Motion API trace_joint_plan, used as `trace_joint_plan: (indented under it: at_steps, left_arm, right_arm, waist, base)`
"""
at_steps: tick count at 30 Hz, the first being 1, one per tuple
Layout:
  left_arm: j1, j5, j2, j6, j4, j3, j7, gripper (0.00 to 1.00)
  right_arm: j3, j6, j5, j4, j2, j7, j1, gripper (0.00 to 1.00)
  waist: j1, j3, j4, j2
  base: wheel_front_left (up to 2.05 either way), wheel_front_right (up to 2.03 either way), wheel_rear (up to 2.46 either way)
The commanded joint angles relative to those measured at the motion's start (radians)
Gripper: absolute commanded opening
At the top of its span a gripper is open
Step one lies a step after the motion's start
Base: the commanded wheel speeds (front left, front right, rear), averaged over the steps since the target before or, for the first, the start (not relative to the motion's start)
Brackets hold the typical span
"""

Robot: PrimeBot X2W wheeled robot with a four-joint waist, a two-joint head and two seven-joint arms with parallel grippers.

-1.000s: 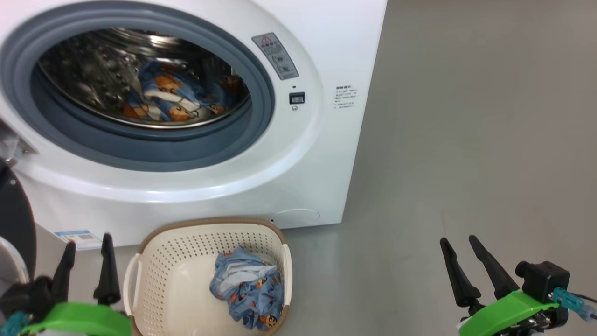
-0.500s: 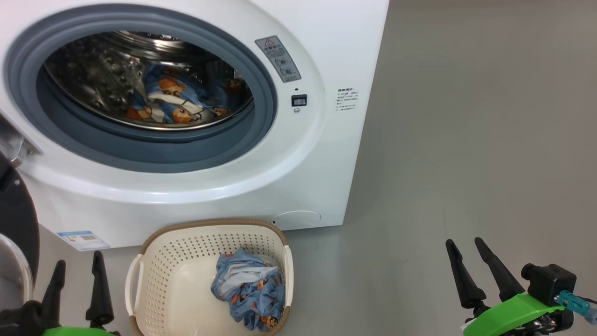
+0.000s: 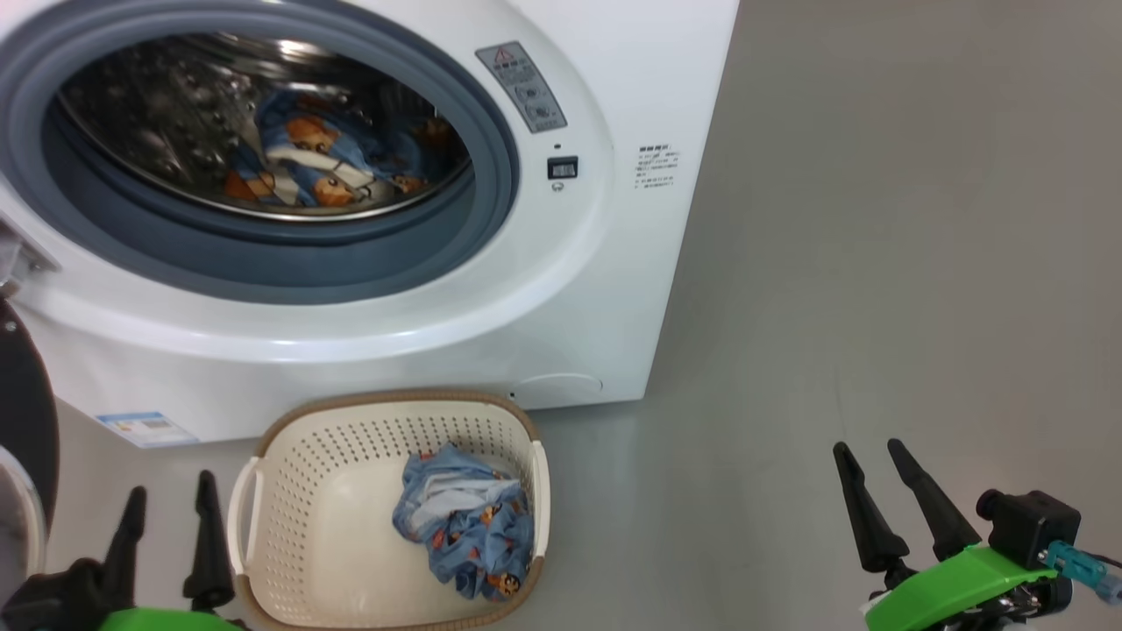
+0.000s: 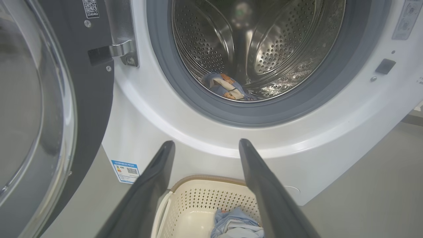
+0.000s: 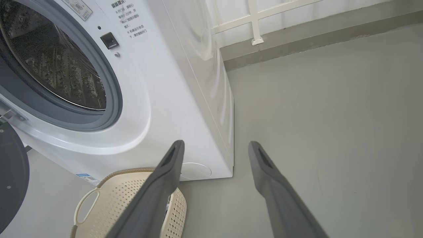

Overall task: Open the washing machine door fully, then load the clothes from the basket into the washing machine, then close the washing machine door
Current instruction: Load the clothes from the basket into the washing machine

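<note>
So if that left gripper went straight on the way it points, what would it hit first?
Probably the big white front-loading washing machine: the open left gripper aims at its curved front panel just below the grey-blue rubber gasket. Depth is unclear.

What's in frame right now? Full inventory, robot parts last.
washing machine: 1, white, ahead on the floor
drum: 1, steel, inside the machine
gasket: 1, grey-blue, around the drum mouth
washing machine door: 1, black rim, swung open at left
basket: 1, cream with brown rim, on the floor in front of the machine
clothes: 2 bundles, light blue with orange-brown print, one in the basket, one in the drum
label sticker: 1, blue, machine's lower left
floor: grey
left gripper: 1, dark fingers, open, lower left
right gripper: 1, dark fingers, open, lower right
</note>
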Motion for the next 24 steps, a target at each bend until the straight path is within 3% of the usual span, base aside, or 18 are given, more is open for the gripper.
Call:
trace_joint_plan:
  at_steps: [1, 9, 24]
  left_arm:
    - [-0.042, -0.002, 0.017, -0.002, -0.011, 0.026, -0.005, 1.0]
    - [-0.136, -0.028, 0.025, -0.002, 0.108, -0.053, -0.005, 1.0]
    - [-0.394, -0.152, 0.039, -0.002, 0.478, -0.272, -0.005, 1.0]
  right_arm:
    - [0.018, 0.002, 0.001, -0.028, -0.008, -0.005, -0.031, 1.0]
    - [0.007, 0.002, -0.012, -0.044, 0.008, -0.005, -0.093, 1.0]
    - [-0.005, 0.002, -0.045, -0.061, 0.052, -0.005, -0.208, 1.0]
  waist:
    - [0.0, 0.021, -0.002, 0.0]
    - [0.0, 0.122, -0.006, 0.0]
    - [0.0, 0.311, -0.023, 0.0]
  base:
    - [0.0, 0.0, 0.0]
    - [0.0, 0.0, 0.0]
    - [0.0, 0.0, 0.0]
